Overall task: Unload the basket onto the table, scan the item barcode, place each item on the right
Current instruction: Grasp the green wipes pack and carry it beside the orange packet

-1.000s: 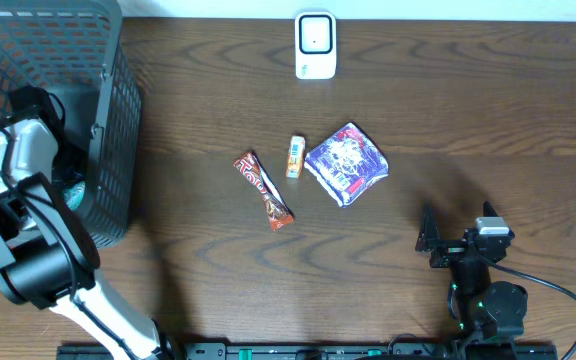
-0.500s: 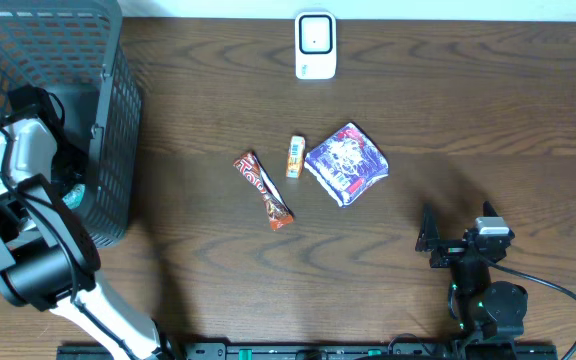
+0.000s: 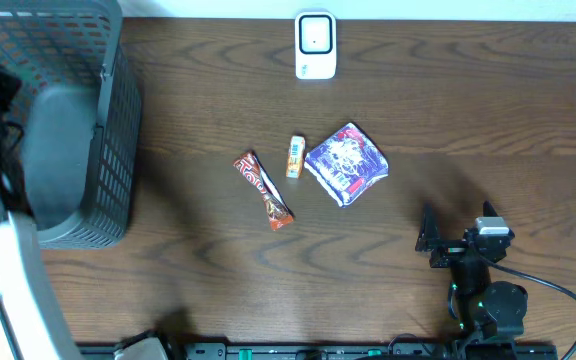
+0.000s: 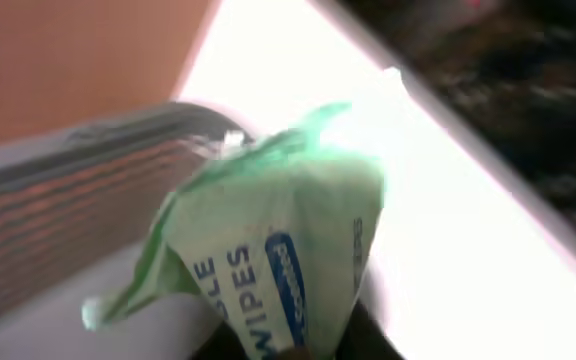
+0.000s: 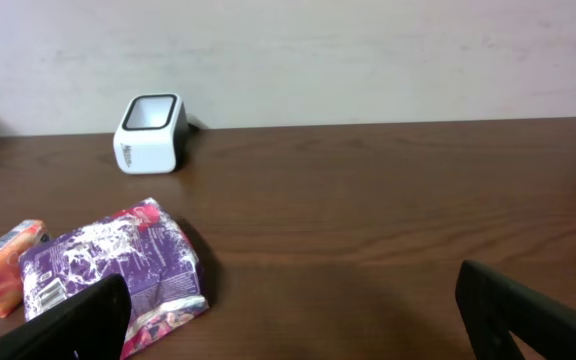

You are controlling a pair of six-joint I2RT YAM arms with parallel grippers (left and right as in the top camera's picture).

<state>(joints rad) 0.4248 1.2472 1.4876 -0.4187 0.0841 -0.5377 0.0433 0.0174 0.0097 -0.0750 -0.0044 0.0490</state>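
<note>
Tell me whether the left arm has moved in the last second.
Yes. Against the basket, the left arm has risen from inside it toward the overhead camera, carrying a green wipes pack.

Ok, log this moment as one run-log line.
left gripper: shut on green wipes pack, by basket | right gripper: open, empty | scanner: nothing at it yet

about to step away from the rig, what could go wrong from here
1. The left gripper pinches the soft wipes pack at one end, and the view is blurred; it may slip or swing in transit.
2. No barcode shows on the visible face, so it might reach the scanner facing wrong.
3. The candy bar and purple packet lie in front of the scanner; a low pass could knock them.
</note>
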